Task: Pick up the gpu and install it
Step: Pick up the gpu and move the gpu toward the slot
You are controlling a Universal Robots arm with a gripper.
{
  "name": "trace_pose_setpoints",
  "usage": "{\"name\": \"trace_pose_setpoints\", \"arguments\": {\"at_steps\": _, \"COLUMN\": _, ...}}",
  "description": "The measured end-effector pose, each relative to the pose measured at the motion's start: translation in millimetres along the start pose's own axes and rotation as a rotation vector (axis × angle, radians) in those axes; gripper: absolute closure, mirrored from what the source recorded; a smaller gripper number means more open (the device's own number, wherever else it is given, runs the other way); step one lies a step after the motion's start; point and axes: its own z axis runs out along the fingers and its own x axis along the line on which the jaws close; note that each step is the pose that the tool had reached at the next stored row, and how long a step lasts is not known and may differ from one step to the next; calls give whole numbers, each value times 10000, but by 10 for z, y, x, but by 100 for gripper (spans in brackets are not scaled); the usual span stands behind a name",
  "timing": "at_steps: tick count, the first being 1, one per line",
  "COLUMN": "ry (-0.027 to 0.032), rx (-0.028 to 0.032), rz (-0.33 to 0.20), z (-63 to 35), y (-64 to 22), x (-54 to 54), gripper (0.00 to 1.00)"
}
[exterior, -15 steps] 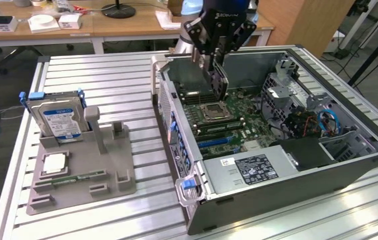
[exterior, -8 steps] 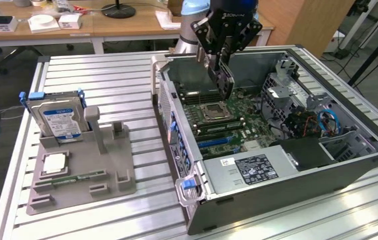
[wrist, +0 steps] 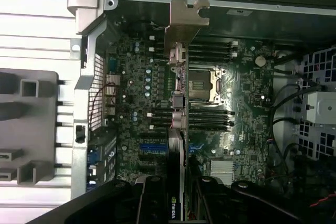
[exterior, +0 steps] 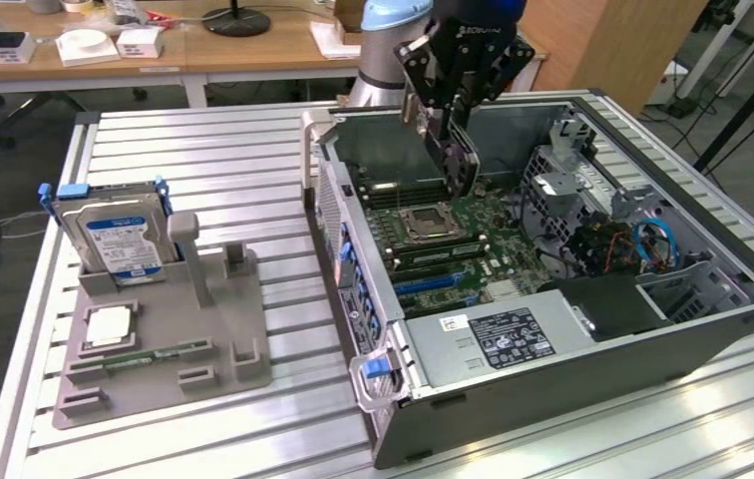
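My gripper [exterior: 449, 112] hangs over the open computer case [exterior: 590, 349], shut on the gpu [exterior: 452, 155]. The card hangs below the fingers, above the motherboard [exterior: 484, 235] near the CPU socket [exterior: 427, 224]. In the wrist view the gpu [wrist: 178, 103] is edge-on, a thin dark slab between the black fingers [wrist: 149, 198] of my gripper [wrist: 178, 195]. Its silver end bracket [wrist: 186, 22] points toward the case's far side wall. The card is above the board, clear of the blue expansion slots [wrist: 152, 148].
On the exterior view's left, a grey fixture [exterior: 217, 329] stands on the slatted table, holding a hard drive [exterior: 118, 235], a CPU chip [exterior: 109, 327] and a memory stick [exterior: 151, 354]. The drive cage and cables [exterior: 616, 239] fill the case's other side. A power supply [exterior: 511, 334] sits at the case's near end.
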Motion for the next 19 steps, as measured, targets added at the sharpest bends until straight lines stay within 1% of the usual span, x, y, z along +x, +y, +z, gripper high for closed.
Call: {"name": "trace_pose_setpoints", "arguments": {"at_steps": 19, "ry": 1, "rx": -2, "rz": -23, "z": 14, "y": -7, "x": -363, "gripper": 74}}
